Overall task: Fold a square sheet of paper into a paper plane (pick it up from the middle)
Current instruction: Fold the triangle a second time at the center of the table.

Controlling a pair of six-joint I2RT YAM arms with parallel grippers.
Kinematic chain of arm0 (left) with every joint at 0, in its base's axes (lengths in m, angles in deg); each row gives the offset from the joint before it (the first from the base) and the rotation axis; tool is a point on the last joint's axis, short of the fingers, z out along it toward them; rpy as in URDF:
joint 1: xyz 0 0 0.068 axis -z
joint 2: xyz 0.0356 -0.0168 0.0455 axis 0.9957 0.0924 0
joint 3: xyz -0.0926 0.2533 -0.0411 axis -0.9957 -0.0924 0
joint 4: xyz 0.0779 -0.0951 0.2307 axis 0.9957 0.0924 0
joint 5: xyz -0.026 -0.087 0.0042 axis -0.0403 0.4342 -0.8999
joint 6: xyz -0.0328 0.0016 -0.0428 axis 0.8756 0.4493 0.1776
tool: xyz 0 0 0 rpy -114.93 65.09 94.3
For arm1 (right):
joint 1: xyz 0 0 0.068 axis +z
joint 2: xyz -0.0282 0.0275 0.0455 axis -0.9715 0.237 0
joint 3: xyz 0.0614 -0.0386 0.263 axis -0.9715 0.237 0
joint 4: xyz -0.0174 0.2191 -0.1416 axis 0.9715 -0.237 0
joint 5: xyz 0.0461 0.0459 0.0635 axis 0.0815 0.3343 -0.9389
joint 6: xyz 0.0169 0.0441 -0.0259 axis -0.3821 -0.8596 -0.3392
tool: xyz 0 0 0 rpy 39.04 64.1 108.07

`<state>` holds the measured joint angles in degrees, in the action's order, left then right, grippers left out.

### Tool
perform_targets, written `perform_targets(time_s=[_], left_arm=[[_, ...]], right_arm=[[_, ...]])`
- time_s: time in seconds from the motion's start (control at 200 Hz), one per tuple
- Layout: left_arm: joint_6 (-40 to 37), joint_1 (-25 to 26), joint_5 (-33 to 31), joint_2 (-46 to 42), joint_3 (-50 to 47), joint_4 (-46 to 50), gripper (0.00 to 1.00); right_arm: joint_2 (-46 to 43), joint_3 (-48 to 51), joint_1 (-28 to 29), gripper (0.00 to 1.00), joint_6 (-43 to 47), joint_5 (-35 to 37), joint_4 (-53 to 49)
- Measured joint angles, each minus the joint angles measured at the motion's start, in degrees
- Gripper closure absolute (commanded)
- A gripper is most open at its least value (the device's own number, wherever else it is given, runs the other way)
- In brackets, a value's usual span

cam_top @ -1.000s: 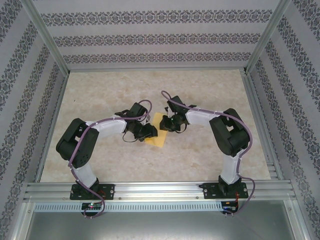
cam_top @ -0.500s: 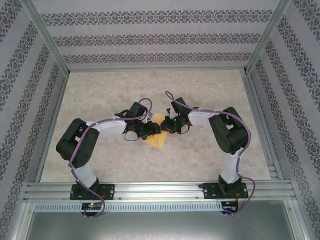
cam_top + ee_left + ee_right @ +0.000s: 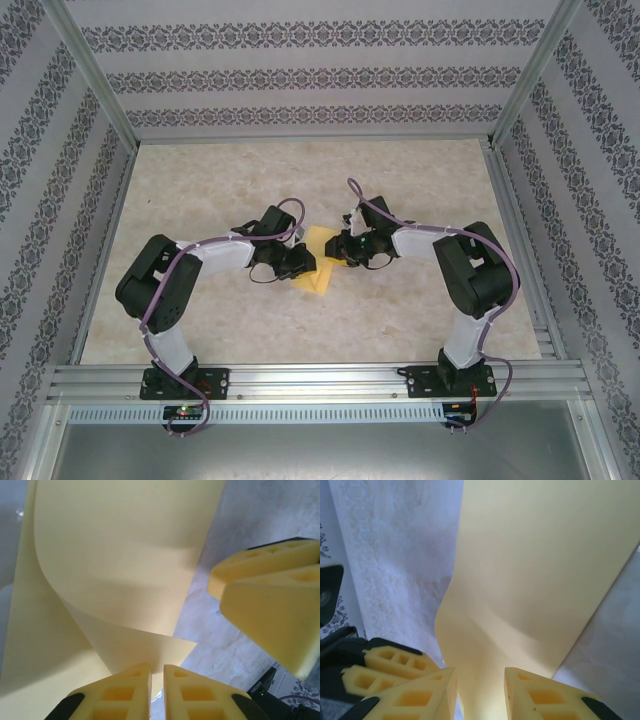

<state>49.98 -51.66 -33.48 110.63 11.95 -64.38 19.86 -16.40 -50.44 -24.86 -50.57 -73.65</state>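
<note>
The square sheet of paper lies yellow on the marble table between the two arms, partly curled up. In the left wrist view the paper bends over in a loose curve, and one corner of it runs into the narrow slit of my left gripper, which is not yet shut on it. My right gripper is open, its fingers standing apart on either side of the raised paper. From above, the left gripper and right gripper face each other across the sheet.
Aluminium rails run along the near edge and up both sides of the table. Patterned walls close in the back and both sides. The right gripper's fingers hang close beside the left one's.
The left gripper is closing on the paper's corner. The right gripper has opened, and its arm has swung slightly to the right. The paper has stayed in place.
</note>
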Motion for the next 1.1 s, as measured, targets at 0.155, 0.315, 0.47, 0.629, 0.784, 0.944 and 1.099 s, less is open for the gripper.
perform_targets(time_s=[0.155, 0.315, 0.47, 0.629, 0.784, 0.944, 1.099], left_arm=[[0.02, 0.0, 0.0, 0.24, 0.0, 0.0, 0.9], [0.02, 0.0, -0.22, 0.24, 0.0, 0.0, 0.9], [0.02, 0.0, -0.22, 0.24, 0.0, 0.0, 0.91], [0.02, 0.0, -0.22, 0.24, 0.0, 0.0, 0.93], [0.02, 0.0, -0.22, 0.24, 0.0, 0.0, 0.94], [0.02, 0.0, -0.22, 0.24, 0.0, 0.0, 0.94], [0.02, 0.0, -0.2, 0.24, 0.0, -0.02, 0.92]], right_arm=[[0.0, 0.46, 0.28, 0.69, -0.22, -1.79, 1.25], [0.02, 0.46, 1.57, 0.71, -0.2, -2.75, 1.75], [0.07, 0.46, 2.29, 0.72, -0.13, -2.93, 1.75], [0.07, 0.44, 2.29, 0.73, 0.92, -2.93, 0.74], [0.09, 0.44, 2.69, 0.8, 1.79, -2.93, -0.09], [0.85, 0.24, 3.32, 0.91, 2.32, -2.93, -0.46], [1.03, -0.07, 3.3, 0.96, 3.17, -1.79, -1.84]])
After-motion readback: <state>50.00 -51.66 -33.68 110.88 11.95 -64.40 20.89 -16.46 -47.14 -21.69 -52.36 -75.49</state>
